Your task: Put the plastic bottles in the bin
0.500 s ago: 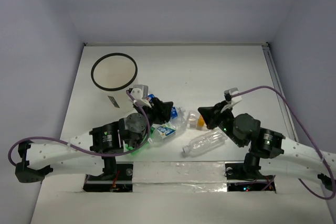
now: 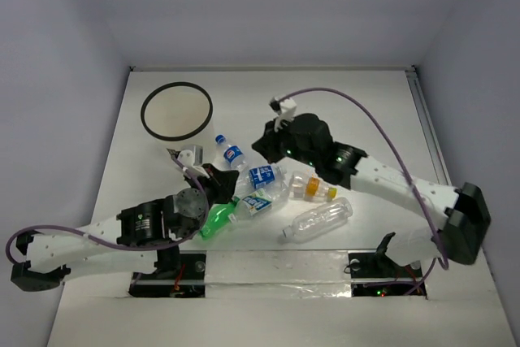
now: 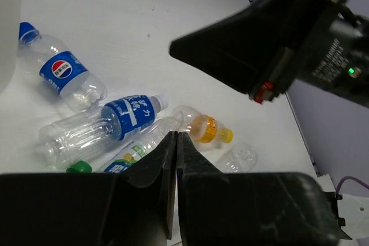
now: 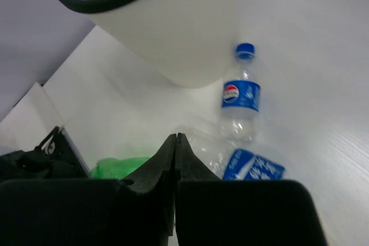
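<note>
Left claw [image 2: 221,180], overhead view: it sits at the left end of the bottle cluster, just behind the green bottle [image 2: 215,221]. Its jaw state cannot be resolved from here. The right claw [image 2: 258,143] is at the far side of the cluster, near the Pepsi bottle [image 2: 231,153]. The bin [image 2: 146,111] stands upright at the far left of the bench [image 2: 357,103]. Every bottle in view lies on the bench, outside the bin. The far and right portions of the bench are bare.

Left wrist view: the left claw [image 3: 176,139] has its jaws pressed together, gripping nothing. Ahead lie the Pepsi bottle [image 3: 63,73], the blue-label bottle [image 3: 115,122] and the orange-label bottle [image 3: 204,128]. The right claw [image 3: 219,56] hangs above them.

Right wrist view: the right claw [image 4: 174,140] has its jaws pressed together, gripping nothing. The bin [image 4: 173,33] fills the upper frame. The Pepsi bottle [image 4: 241,93] lies just beside its wall. Bare bench extends to the right.
</note>
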Tool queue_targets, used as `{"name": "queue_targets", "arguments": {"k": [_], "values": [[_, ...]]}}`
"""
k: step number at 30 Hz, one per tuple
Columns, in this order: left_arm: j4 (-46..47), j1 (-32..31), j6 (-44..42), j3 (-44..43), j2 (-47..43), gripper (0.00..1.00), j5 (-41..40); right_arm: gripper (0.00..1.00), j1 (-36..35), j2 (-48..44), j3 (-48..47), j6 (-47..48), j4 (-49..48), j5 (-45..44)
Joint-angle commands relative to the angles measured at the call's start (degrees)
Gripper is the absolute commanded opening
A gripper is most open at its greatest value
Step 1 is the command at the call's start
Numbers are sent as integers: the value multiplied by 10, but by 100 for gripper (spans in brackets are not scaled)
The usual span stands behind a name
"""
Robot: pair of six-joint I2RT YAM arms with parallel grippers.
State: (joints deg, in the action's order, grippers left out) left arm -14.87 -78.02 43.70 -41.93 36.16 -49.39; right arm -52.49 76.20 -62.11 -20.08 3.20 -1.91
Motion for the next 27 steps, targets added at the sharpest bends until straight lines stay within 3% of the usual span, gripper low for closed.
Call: {"name": "queue_targets", "arguments": {"k": [1, 7, 10, 11, 14, 17, 27], "values": [[-45, 0, 45, 18, -48, 0, -23, 0, 24, 97, -84, 16, -43, 113], [-64, 0, 52, 43, -107, 0, -29, 4, 47, 234, -219, 18, 26, 153], [-74, 0, 54, 48, -130, 0, -39, 30, 53, 290, -255, 10, 40, 152], [-74, 0, 53, 52, -137, 0, -39, 48, 58, 302, -262, 5, 45, 156], [-52, 0, 40, 62, -165, 1, -31, 72, 63, 346, -296, 4, 69, 148], [-47, 0, 27, 68, -182, 2, -28, 84, 70, 382, -325, 7, 99, 154], [-35, 0, 10, 78, -207, 3, -18, 87, 70, 474, -395, 30, 189, 168]]}}
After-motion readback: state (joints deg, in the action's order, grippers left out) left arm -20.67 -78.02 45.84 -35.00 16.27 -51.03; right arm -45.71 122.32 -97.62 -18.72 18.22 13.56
